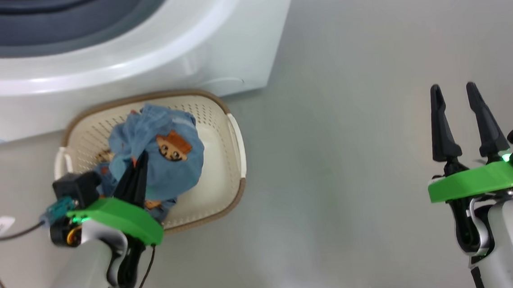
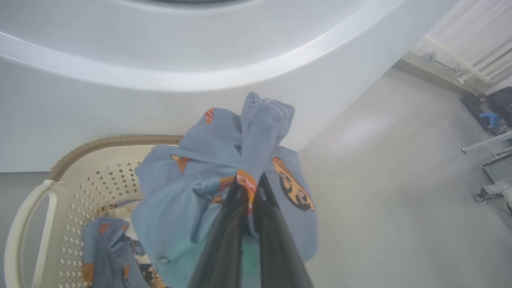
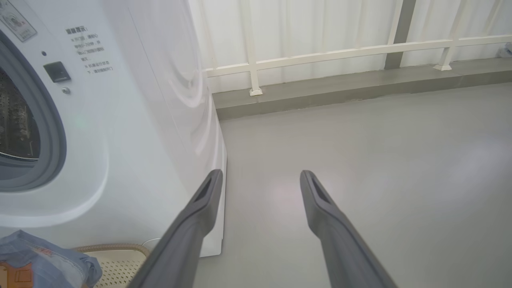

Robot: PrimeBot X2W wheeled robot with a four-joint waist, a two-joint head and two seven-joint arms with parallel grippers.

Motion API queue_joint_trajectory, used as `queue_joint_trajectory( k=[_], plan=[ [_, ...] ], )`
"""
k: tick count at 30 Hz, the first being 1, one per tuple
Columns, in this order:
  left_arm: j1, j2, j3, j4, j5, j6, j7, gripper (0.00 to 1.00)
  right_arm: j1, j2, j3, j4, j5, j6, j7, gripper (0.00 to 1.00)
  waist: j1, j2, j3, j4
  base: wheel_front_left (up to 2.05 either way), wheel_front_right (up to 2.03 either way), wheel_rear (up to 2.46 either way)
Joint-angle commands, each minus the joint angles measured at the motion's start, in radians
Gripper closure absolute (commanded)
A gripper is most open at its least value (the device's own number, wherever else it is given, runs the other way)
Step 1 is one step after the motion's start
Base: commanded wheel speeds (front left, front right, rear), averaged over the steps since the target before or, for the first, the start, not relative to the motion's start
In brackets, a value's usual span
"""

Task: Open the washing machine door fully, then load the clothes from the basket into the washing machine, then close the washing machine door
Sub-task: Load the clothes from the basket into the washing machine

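In the lower left of the head view we see the left end effector (image 1: 139, 163) closed on a bunched light-blue garment (image 1: 171, 123) printed with brown and orange cartoon figures, its dark fingers (image 1: 133, 182) pinching a fold of the cloth. The garment is held up over the basket (image 1: 234, 132), a cream perforated one with a brown woven-look rim. The basket sits on the grey floor (image 1: 352, 155) just in front of the white washing machine (image 1: 142, 57), which spans the top left of the frame. At the lower left of the left wrist view we make out a second printed garment (image 2: 108, 248) lying inside the basket. The right end effector (image 1: 453, 89) stands at the lower right of the head view, its two fingers spread apart with nothing between them, over bare floor well apart from the basket. At the left edge of the right wrist view, the washer's round opening shows the perforated steel drum (image 3: 16, 120) inside the grey gasket (image 3: 54, 136).
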Motion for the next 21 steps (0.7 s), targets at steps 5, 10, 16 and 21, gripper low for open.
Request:
queue_joint_trajectory(
  k=[5,10,16,21],
  plan=[
    [0.098,0.004,0.136,-0.082,0.084,-0.002,-0.011,1.00,0.054,-0.009,0.008,-0.012,-0.019,0.007,-0.008,0.00,0.0000,0.0000,-0.128,0.055,0.00,0.00,0.00],
    [0.158,-0.014,0.189,-0.135,0.145,-0.002,-0.011,1.00,0.090,-0.018,0.005,-0.007,-0.018,0.007,-0.008,0.00,0.0000,0.0000,-0.174,0.075,0.00,0.00,0.00],
    [0.232,-0.039,0.274,-0.224,0.223,-0.002,-0.011,1.00,0.130,-0.039,0.007,0.002,-0.014,0.007,-0.008,0.00,0.0000,0.0000,-0.226,0.107,0.00,0.00,0.00],
    [0.299,-0.053,0.335,-0.305,0.292,-0.002,-0.011,1.00,0.164,-0.050,0.004,0.006,-0.014,0.007,-0.008,0.00,0.0000,0.0000,-0.269,0.132,0.00,0.00,0.00]
  ],
)
